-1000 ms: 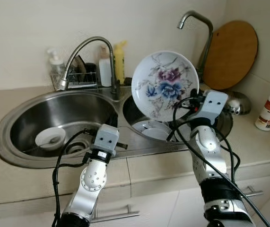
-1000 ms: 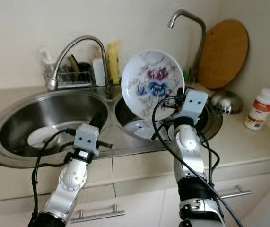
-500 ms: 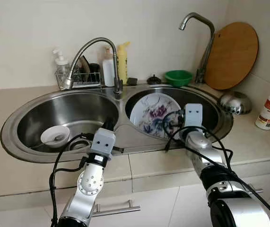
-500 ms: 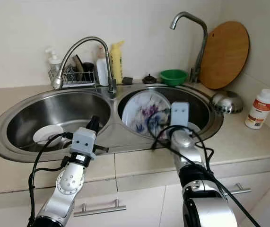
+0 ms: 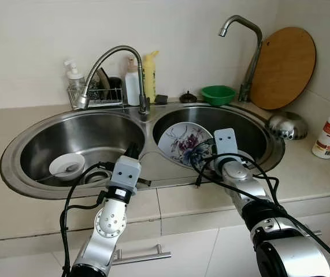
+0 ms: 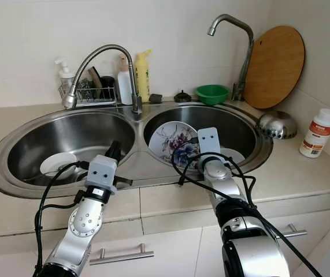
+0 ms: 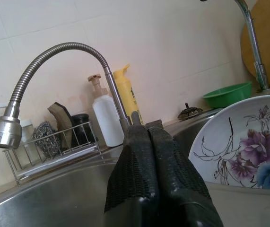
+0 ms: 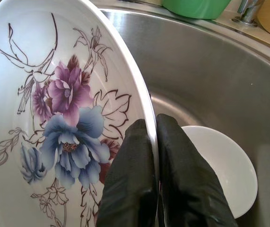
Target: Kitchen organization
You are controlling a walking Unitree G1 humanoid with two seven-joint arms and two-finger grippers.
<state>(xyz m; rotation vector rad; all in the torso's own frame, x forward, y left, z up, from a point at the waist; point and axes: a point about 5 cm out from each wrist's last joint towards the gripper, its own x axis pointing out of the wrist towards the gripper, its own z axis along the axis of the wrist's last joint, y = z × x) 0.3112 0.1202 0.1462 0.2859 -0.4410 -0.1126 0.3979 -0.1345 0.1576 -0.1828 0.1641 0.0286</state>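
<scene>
right gripper (image 8: 156,156) jaws pinched on plate (image 5: 182,141) rim | plate tilted in right sink (image 5: 257,124) above white dish (image 8: 224,165) | left gripper (image 7: 150,156) jaws closed, empty | risk: thin rim grip slips, plate chips dish

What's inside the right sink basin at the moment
A flowered plate stands tilted on edge in the right sink basin, its rim pinched by the right gripper. A white dish lies to the right of it. The plate hides the basin floor beneath.

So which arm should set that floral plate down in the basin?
Right, probably. The right gripper already pinches the floral plate by its rim inside the right basin. The left gripper is shut, holding nothing, at the sink's front edge.
</scene>
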